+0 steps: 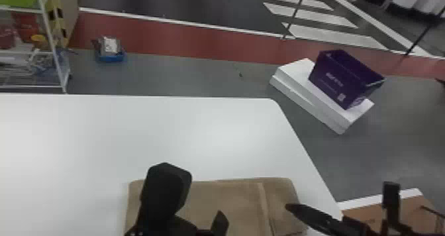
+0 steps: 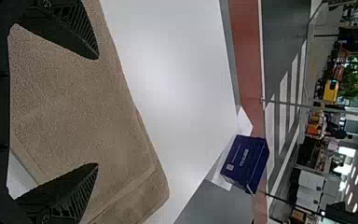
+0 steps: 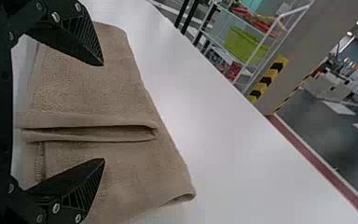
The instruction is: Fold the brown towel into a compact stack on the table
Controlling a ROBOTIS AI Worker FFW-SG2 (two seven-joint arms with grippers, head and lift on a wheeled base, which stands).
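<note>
Fingers of the left gripper (image 1: 195, 199) are spreading apart over the towel (image 1: 231, 195), holding nothing between them. The right gripper's (image 1: 339, 199) fingers are also gaping, with no cloth caught; whether any tip is touching the towel is impossible to tell.

Brown and already folded into layers, the towel is lying flat on the table (image 1: 99, 129), near its right edge. In the head view, a narrow raised band is running across it toward its right end. In the right wrist view, a rounded fold is opening along a dark slit, and one corner is lifting slightly.

The head view's bottom edge is cutting off the towel's near side, and the left gripper is covering part of the left half. The number of layers is staying unclear.

The towel is showing a short, fuzzy nap with softly rounded corners. The table is presenting a smooth white surface, catching a pale sheen. The black fingers are tapering to wedges, their inner faces showing slatted ribs.
</note>
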